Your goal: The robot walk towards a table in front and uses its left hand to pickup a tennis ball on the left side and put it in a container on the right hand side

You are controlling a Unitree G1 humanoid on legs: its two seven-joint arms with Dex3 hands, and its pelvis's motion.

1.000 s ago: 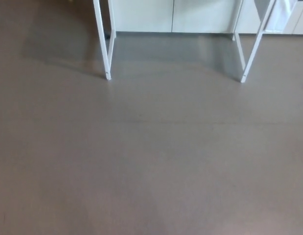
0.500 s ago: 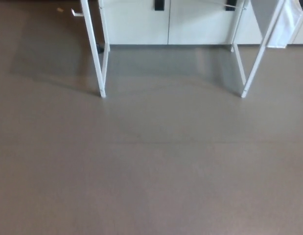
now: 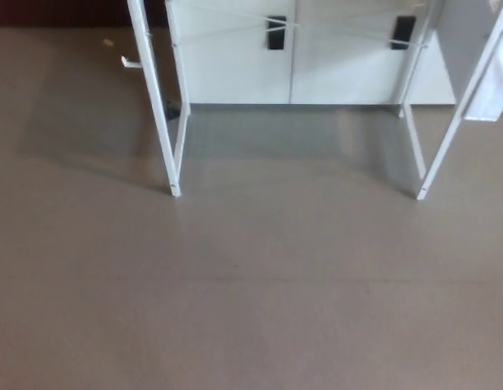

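Grey floor (image 3: 251, 309); white table legs (image 3: 157, 106) before white cabinets (image 3: 235, 65), black handles (image 3: 276, 32). Hands out of view.

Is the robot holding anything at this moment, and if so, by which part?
It cannot be told: neither hand is in view. The head view shows only the floor, the white table legs and a cabinet behind them.

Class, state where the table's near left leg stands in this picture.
In the head view the near left leg stands left of centre on the grey floor, before the white cabinet; the near right leg is far to its right.
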